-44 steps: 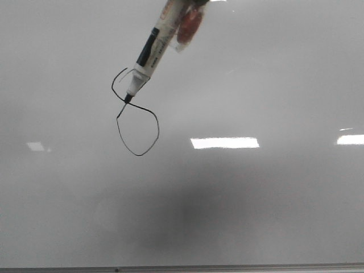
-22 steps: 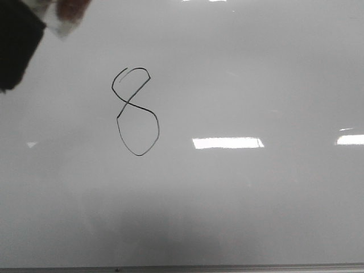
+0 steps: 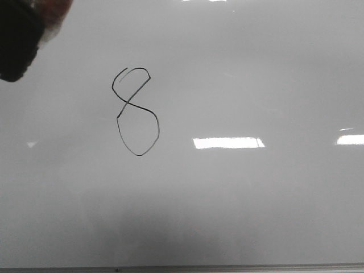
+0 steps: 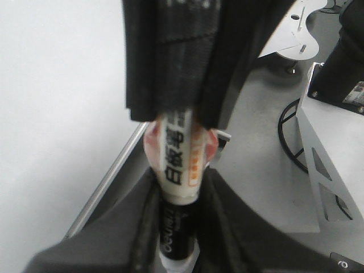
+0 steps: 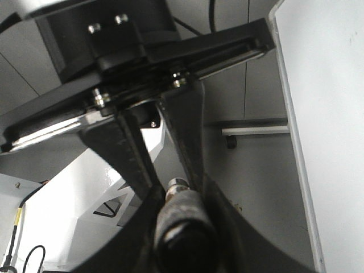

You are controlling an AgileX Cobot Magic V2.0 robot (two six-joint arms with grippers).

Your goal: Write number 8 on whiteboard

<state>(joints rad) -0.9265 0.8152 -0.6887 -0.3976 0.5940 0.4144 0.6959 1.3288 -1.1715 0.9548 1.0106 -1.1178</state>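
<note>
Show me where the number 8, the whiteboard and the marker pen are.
the number 8 (image 3: pixel 126 106), front view, on the crossing between its two loops.
the whiteboard (image 3: pixel 256 74), front view, on a bare stretch right of the figure.
the marker pen (image 4: pixel 177 165), left wrist view, on its white printed barrel.

The left gripper (image 4: pixel 177 227) is clamped on a marker (image 4: pixel 177 187) (white barrel with black characters, dark lower part); the whiteboard (image 4: pixel 57 114) lies beside it, its thin frame edge showing; a grey metal bracket (image 4: pixel 324 170) stands apart.
</note>
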